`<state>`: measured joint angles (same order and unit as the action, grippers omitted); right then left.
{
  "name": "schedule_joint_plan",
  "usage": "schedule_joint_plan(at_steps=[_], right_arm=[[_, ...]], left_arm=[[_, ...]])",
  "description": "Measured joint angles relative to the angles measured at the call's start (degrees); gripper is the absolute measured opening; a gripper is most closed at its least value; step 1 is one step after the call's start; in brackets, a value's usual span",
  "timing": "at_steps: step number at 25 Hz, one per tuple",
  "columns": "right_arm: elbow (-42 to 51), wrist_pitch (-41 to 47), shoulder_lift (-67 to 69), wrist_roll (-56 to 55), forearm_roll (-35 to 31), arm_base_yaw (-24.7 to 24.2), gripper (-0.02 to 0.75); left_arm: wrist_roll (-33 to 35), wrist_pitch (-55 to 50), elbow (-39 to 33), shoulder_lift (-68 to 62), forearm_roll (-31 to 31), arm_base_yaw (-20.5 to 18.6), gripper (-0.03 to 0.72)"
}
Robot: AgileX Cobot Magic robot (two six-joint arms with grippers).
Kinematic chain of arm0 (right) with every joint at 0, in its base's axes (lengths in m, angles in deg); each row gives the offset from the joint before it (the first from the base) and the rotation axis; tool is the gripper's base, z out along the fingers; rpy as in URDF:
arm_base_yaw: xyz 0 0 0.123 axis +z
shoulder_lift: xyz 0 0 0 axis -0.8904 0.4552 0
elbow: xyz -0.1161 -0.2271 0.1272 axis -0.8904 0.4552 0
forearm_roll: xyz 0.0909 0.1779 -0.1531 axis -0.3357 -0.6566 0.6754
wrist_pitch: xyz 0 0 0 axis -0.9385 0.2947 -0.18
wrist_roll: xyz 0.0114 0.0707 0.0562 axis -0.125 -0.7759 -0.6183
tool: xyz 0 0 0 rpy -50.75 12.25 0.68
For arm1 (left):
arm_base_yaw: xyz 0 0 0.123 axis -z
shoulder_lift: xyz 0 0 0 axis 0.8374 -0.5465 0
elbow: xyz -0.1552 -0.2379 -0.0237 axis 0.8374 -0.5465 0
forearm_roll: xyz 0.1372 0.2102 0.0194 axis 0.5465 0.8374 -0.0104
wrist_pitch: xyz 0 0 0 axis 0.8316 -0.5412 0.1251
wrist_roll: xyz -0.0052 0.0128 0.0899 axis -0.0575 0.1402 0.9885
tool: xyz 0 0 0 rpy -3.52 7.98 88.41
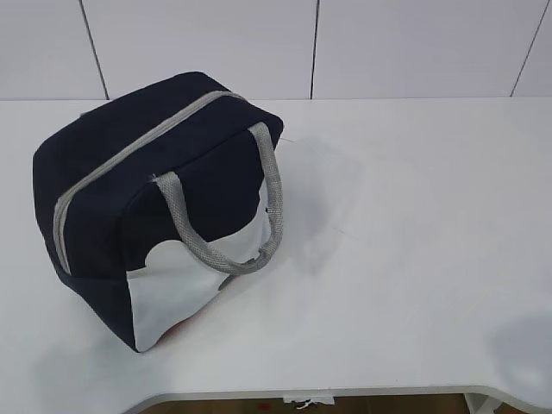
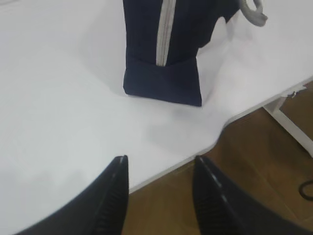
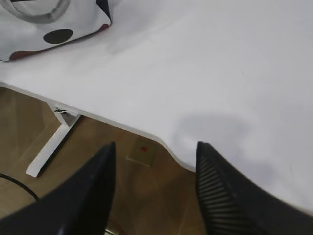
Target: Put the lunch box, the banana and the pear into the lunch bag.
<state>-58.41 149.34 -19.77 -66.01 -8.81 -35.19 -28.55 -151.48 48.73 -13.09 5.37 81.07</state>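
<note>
Navy bag (image 1: 155,198) sits zipped on the tabletop (image 1: 414,259); my pincers (image 2: 159,196) (image 3: 154,191) hang half-open, empty; packing could stall.

A white bench (image 1: 414,259) fills most of the exterior view, its front edge curving inward at lower centre and lower right. Behind it, across the top of the frame, stands a wall of pale panels (image 1: 198,43) split by thin dark seams. Both wrist views show a brown wood-look floor (image 2: 264,161) beneath the bench edge (a white metal leg (image 3: 51,147) angles down to it, a black cable (image 3: 14,185) nearby). Light is soft and even, shadows faint.
</note>
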Motion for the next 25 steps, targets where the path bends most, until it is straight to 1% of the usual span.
schedule_joint_plan(at_steps=[10,13,14,16,17,19,20,21,22,23,24,25], right_arm=[[0.8,-0.7,0.0,0.8,-0.4,0.0,0.414],[0.8,-0.8,0.0,0.8,-0.4,-1.1,0.414],[0.8,-0.9,0.0,0.8,-0.4,-2.7,0.414],[0.8,-0.9,0.0,0.9,-0.4,-6.6,0.414],[0.8,-1.0,0.0,0.9,-0.4,-9.3,0.414],[0.8,-1.1,0.0,0.9,-0.4,-15.1,0.414],[0.8,-1.1,0.0,0.9,-0.4,-18.4,0.414],[0.8,-1.1,0.0,0.9,-0.4,-21.1,0.414],[0.8,-1.1,0.0,0.9,-0.4,-23.9,0.414],[0.8,-1.1,0.0,0.9,-0.4,-26.2,0.414],[0.8,-1.1,0.0,0.9,-0.4,-27.7,0.414],[0.8,-1.1,0.0,0.9,-0.4,-28.5,0.414]], left_arm=[[-0.1,1.8,-0.5,0.0,0.3,0.0,0.329],[-0.1,1.8,-0.5,0.0,0.4,-0.1,0.32],[-0.1,1.8,-0.5,0.0,0.4,-0.1,0.316],[-0.1,1.8,-0.5,0.0,0.4,-3.0,0.308],[-0.1,1.8,-0.5,0.0,0.4,-5.1,0.302],[-0.1,1.8,-0.5,0.0,0.4,-7.8,0.3],[-0.1,1.8,-0.5,0.0,0.4,-11.5,0.293],[-0.1,1.8,-0.5,0.0,0.4,-11.5,0.293],[-0.1,1.8,-0.5,0.0,0.4,-14.8,0.293],[-0.1,1.8,-0.5,0.0,0.4,-15.3,0.289],[-0.1,1.8,-0.5,0.0,0.4,-17.2,0.288],[-0.1,1.8,-0.5,0.0,0.4,-17.2,0.288]])
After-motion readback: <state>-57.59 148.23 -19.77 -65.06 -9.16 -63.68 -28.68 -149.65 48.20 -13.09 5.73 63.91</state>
